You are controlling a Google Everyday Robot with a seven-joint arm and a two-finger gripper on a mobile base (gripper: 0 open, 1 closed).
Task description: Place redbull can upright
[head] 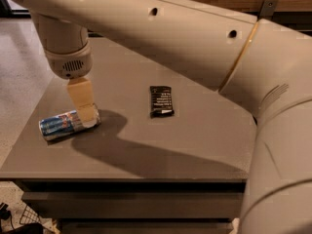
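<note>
The redbull can [61,125], slim with blue and silver panels, lies on its side near the front left of the grey table [195,145]. My gripper [85,112] hangs from the white wrist above it. Its cream fingers [82,99] come down over the right end of the can and cover that end. The big white arm fills the top and right of the view.
A small dark snack packet [161,101] lies flat at the middle of the table, to the right of the gripper. The table's left edge and front edge are close to the can. The arm hides the back of the table.
</note>
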